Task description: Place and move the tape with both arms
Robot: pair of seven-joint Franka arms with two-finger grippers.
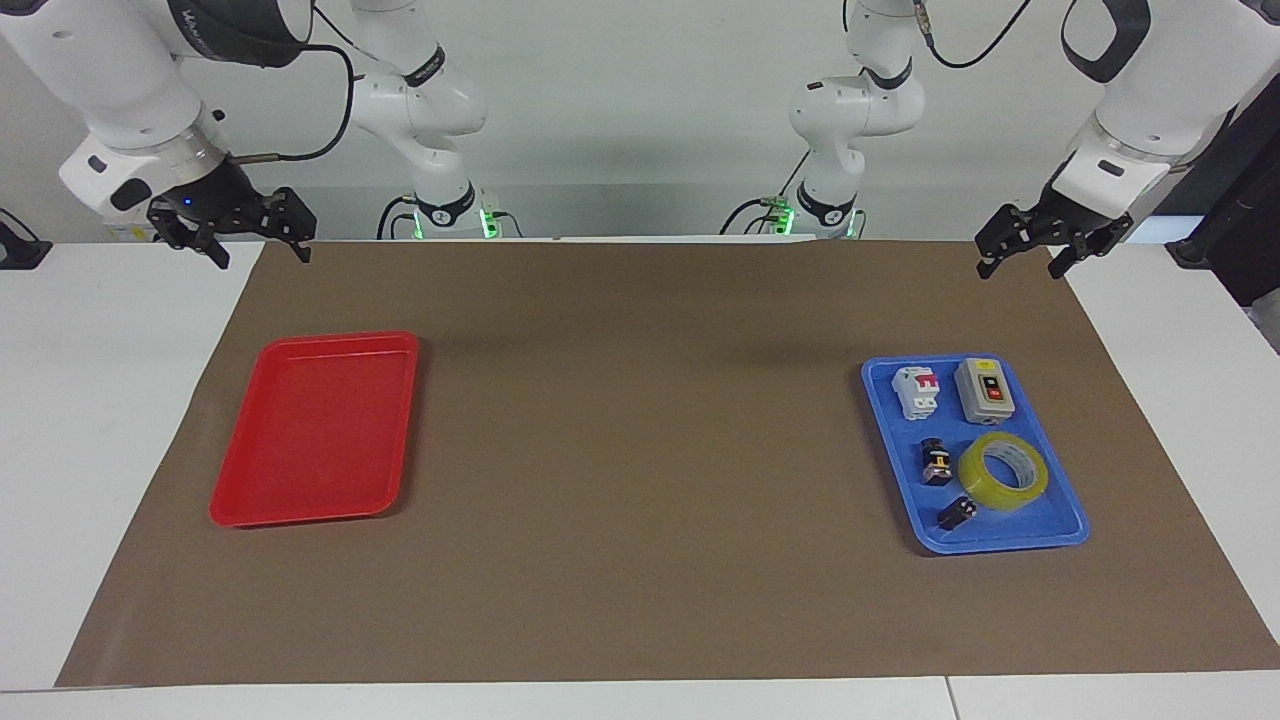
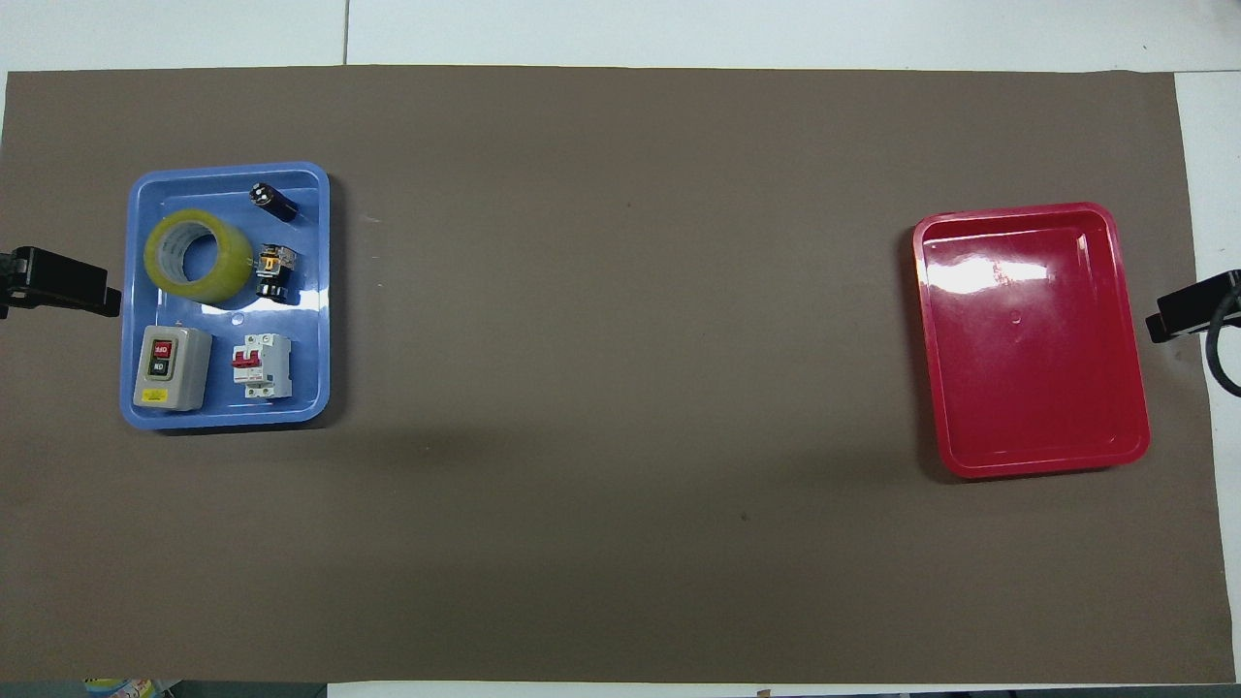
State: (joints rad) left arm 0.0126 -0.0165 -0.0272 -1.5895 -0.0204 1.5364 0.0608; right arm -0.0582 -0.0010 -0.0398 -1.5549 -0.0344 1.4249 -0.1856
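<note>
The tape (image 1: 1031, 488) is a yellow translucent roll lying flat in the blue tray (image 1: 1000, 545) at the left arm's end of the table. In the overhead view the tape (image 2: 236, 269) lies in the tray's (image 2: 302, 320) half farther from the robots. My left gripper (image 1: 1025, 262) hangs open and empty above the mat's edge, level with the blue tray and off its outer side. It shows at the edge of the overhead view (image 2: 58, 281). My right gripper (image 1: 258, 250) hangs open and empty at the right arm's end and also shows overhead (image 2: 1188, 312). Both arms wait.
The blue tray also holds a grey switch box (image 1: 985, 392), a white and red circuit breaker (image 1: 920, 392), a black-and-yellow button part (image 1: 936, 463) and a small black part (image 1: 955, 514). A red tray (image 1: 315, 430) lies at the right arm's end. A brown mat (image 1: 640, 450) covers the table.
</note>
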